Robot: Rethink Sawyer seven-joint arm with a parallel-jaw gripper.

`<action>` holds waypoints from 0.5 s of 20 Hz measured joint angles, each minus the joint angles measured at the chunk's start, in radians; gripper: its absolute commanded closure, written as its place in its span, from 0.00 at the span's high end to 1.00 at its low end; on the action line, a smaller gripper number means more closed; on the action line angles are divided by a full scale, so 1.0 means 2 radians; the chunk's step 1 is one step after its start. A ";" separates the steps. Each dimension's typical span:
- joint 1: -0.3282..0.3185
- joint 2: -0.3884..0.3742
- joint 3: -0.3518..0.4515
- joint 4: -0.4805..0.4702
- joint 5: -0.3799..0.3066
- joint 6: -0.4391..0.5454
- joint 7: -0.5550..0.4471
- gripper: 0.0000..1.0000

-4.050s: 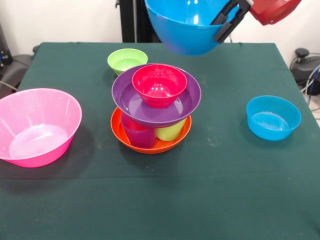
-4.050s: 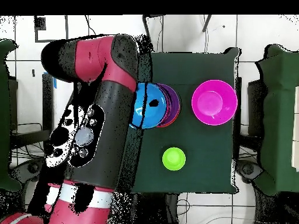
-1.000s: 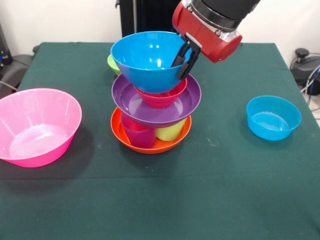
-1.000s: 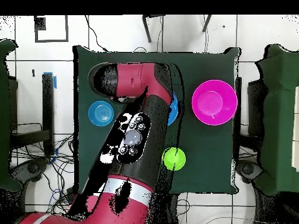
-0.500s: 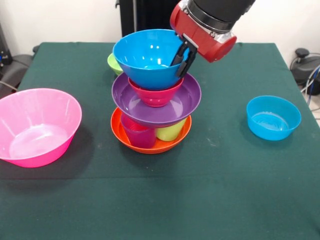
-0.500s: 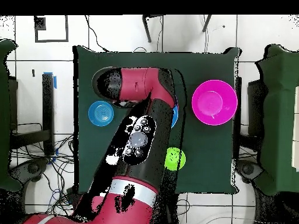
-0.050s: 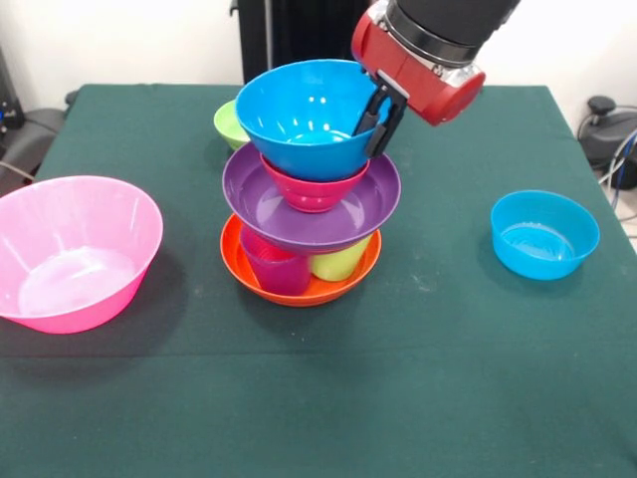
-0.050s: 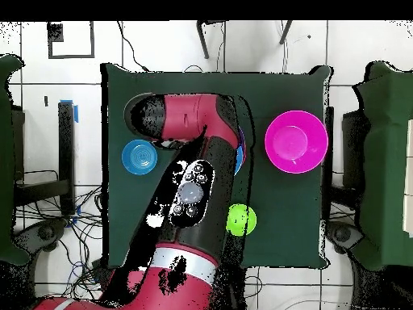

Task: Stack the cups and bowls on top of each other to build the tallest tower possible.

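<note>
Lowered since earlier, blue bowl (image 7: 304,118) in red bowl (image 7: 311,186), gripper (image 7: 379,108) clamping rim

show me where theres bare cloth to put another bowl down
Bare cloth runs along the near edge of the table, and between the tower and the small blue bowl. It is crowded behind the tower, by the green bowl and the tool.

Front view: camera at table height plus, angled down across the dark green cloth-covered table (image 7: 478,398), close enough that the table fills most of the frame.

Overhead view: camera straight above, farther off; whole table (image 8: 298,234) plus surrounding tiled floor (image 8: 161,48) visible.

Shared: big glossy pink plastic bowl (image 7: 75,249) (image 8: 296,141), left of frame in front view, right of frame overhead.
</note>
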 measured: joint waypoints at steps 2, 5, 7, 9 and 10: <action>0.000 0.000 0.001 0.000 0.000 0.000 0.000 0.00; 0.000 0.000 0.002 0.000 0.000 -0.002 0.000 0.00; 0.000 0.000 0.002 0.000 0.000 -0.006 0.000 0.00; 0.000 0.000 0.002 0.000 -0.001 -0.014 0.000 0.00; 0.000 0.000 0.002 0.000 -0.003 -0.019 0.000 0.00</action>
